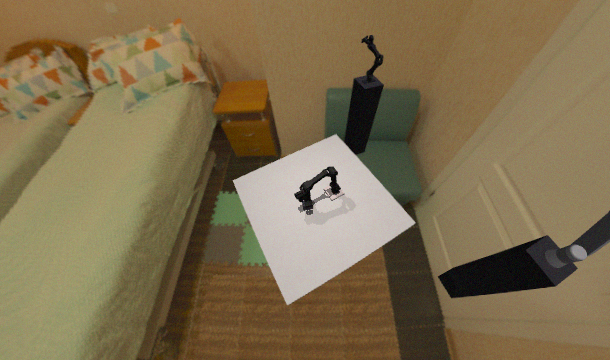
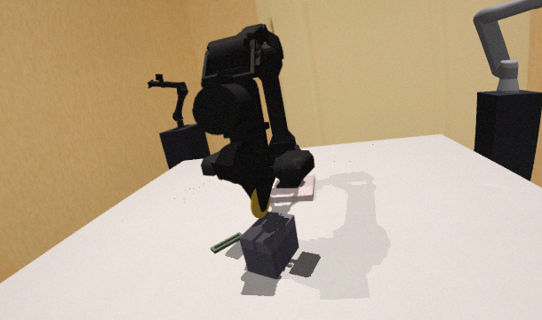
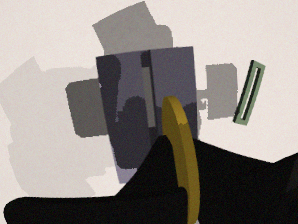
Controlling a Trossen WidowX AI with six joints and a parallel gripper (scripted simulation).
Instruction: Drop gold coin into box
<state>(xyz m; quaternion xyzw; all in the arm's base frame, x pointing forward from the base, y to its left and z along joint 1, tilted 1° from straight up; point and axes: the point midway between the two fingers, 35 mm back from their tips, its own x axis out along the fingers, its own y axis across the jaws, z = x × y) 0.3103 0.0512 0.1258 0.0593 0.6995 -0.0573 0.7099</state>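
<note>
Black arm (image 2: 271, 102) rises from base, folds over at elbow, wrist pitched steeply down. Gripper (image 2: 260, 205) points downward, fingers closed edge-on against gold coin (image 3: 182, 163), coin protruding beyond fingertips. In top view, arm (image 1: 317, 182) arches across table, details too small.

one coin (image 3: 182, 160), one box (image 2: 269, 243), one holder (image 2: 226, 243)

Gold coin (image 3: 181, 156), edge-on in the jaws, hangs just above the grey box (image 3: 149, 103) slot; empty green holder (image 3: 249, 92) lies beside.
</note>
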